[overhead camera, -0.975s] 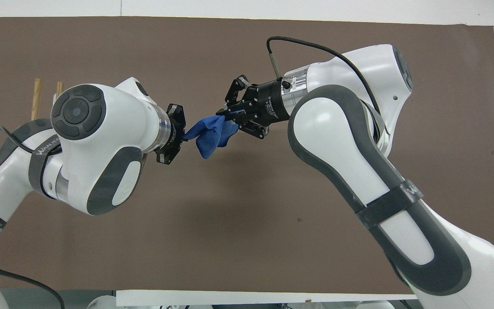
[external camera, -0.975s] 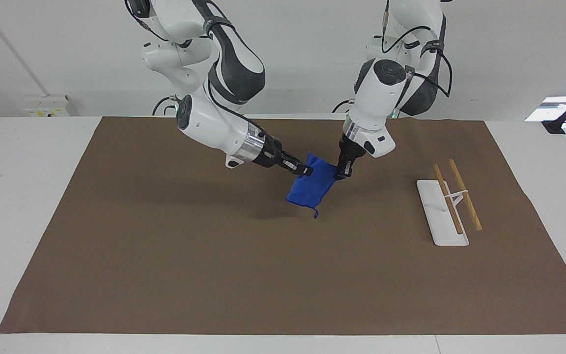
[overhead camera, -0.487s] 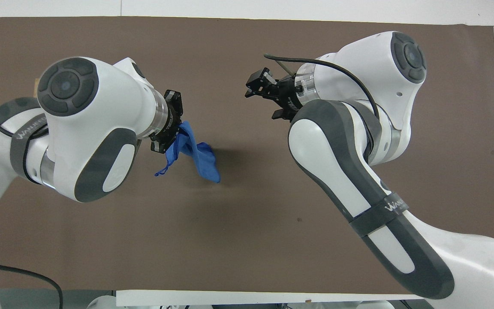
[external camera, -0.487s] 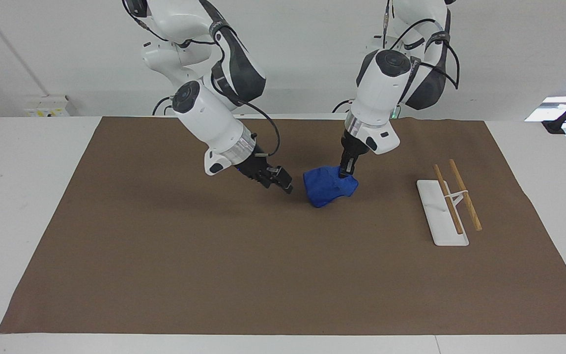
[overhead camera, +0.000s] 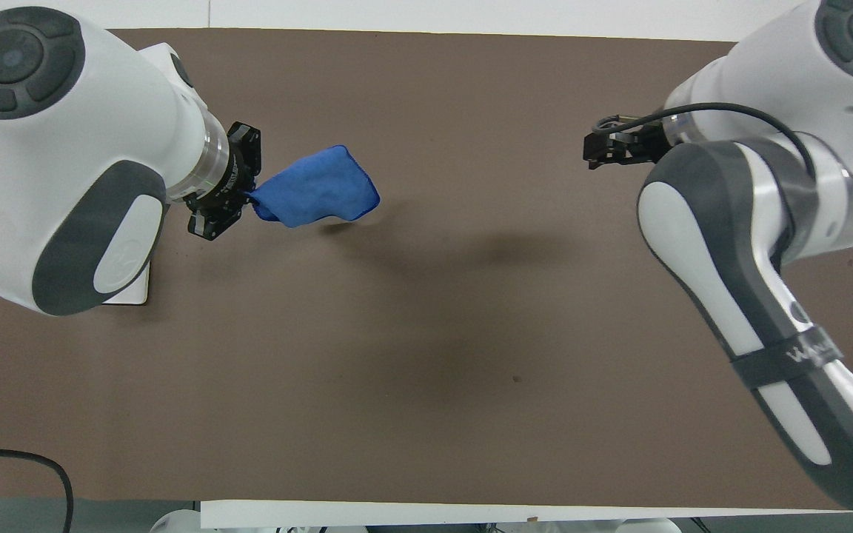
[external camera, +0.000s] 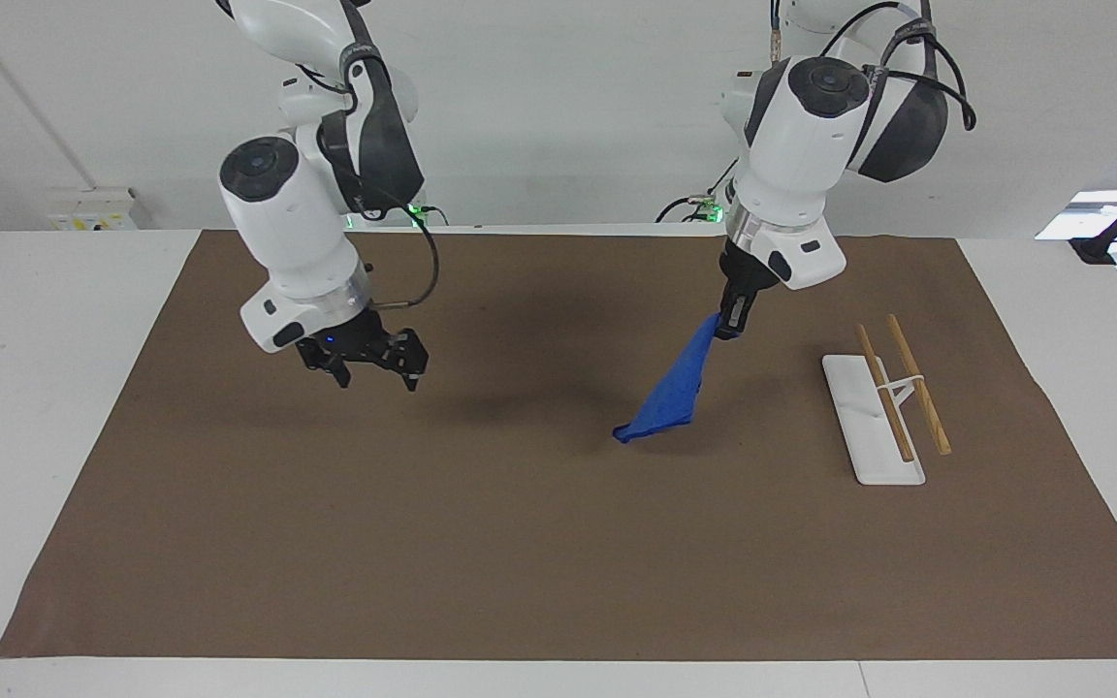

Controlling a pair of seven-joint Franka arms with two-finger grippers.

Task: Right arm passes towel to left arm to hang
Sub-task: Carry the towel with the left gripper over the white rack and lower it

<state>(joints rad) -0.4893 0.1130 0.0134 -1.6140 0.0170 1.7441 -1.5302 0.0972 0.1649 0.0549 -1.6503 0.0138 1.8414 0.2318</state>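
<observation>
My left gripper (external camera: 731, 328) is shut on one corner of the bright blue towel (external camera: 677, 392), which hangs down from it above the brown mat; it also shows in the overhead view (overhead camera: 315, 195) next to the left gripper (overhead camera: 238, 196). My right gripper (external camera: 374, 366) is open and empty, up over the mat toward the right arm's end of the table, well apart from the towel. It shows in the overhead view (overhead camera: 598, 150) too. The towel's cord loop is hidden.
A white base (external camera: 871, 419) with two wooden rails (external camera: 917, 384) on a wire stand sits on the brown mat (external camera: 481, 543) toward the left arm's end. In the overhead view the left arm covers most of it (overhead camera: 130, 292).
The right gripper let go of the towel and drew back toward its own end of the table. The left gripper kept hold and carried the towel toward the rack; it now hangs stretched out.
</observation>
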